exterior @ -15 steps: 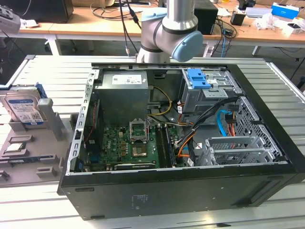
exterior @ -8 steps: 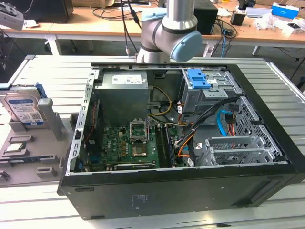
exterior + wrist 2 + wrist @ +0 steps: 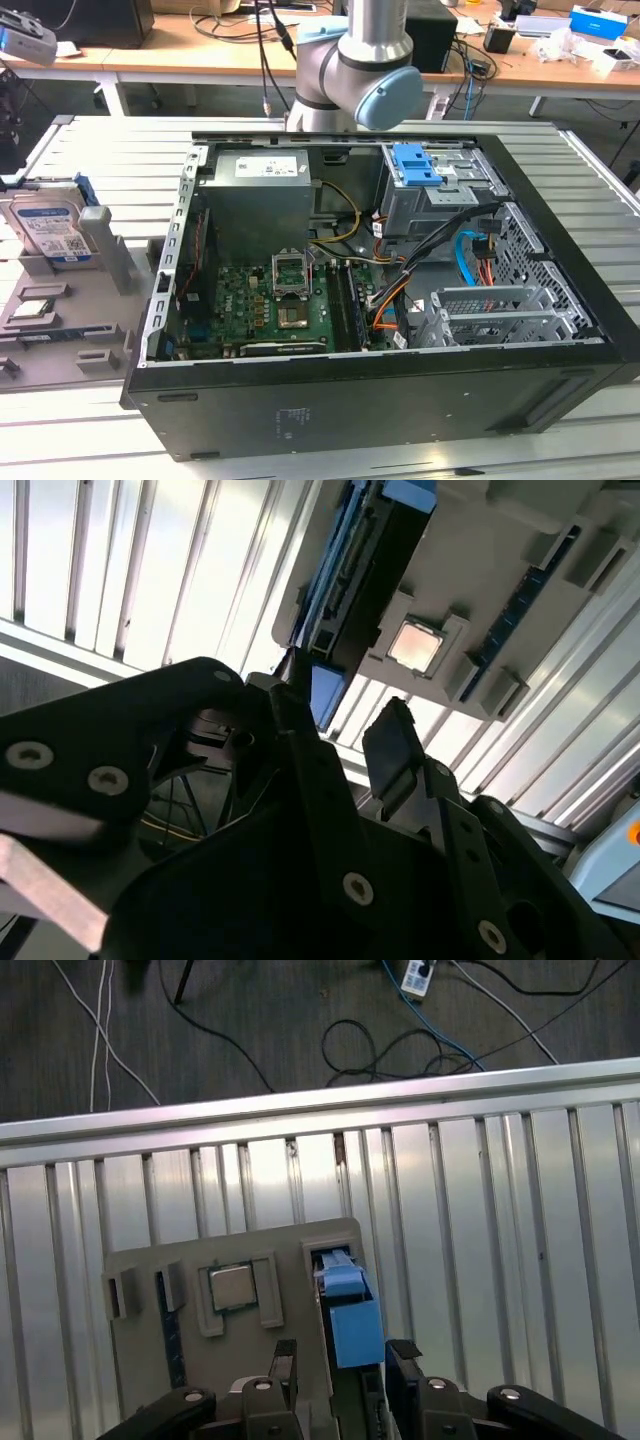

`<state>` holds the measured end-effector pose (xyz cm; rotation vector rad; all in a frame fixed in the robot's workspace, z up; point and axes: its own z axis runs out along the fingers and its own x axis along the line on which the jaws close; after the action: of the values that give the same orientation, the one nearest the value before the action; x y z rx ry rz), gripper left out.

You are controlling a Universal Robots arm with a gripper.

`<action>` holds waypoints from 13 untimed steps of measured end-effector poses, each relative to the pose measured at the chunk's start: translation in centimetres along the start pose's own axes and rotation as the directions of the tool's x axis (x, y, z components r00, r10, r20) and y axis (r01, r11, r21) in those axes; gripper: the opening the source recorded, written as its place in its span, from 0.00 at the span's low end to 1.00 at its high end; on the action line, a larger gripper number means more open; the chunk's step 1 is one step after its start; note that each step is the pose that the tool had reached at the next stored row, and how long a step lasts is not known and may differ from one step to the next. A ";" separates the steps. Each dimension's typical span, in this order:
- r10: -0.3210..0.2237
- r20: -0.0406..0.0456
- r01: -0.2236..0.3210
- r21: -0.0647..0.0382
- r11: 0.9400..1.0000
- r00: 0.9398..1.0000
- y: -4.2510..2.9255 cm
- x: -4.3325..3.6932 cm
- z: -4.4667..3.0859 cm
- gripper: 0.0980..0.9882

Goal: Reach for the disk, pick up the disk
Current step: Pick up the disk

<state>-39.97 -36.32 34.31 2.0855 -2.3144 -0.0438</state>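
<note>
End effector (image 3: 343, 1358) pointing down, jaws apart, above disk (image 3: 352, 1322)

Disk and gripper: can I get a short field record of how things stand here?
disk: upright in a slot of the grey holder, at the exterior view's left
gripper: over the disk's blue-framed edge, jaws open, one to each side
grasp: not yet closed
silver chip: flat in a holder recess beside the disk
computer case: open, on the slatted table
</note>
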 end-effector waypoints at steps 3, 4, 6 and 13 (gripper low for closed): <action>-0.011 0.000 0.011 0.000 1.000 1.000 0.07 -0.34 0.32 0.43; -0.015 -0.001 0.015 0.000 1.000 1.000 0.08 -0.41 0.47 0.43; -0.020 -0.001 0.020 0.000 1.000 1.000 0.06 -0.48 1.00 0.43; -0.028 -0.001 0.028 0.000 1.000 1.000 0.01 -0.49 2.48 0.43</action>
<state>-40.02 -35.82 31.83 2.1171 -2.2849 -0.0431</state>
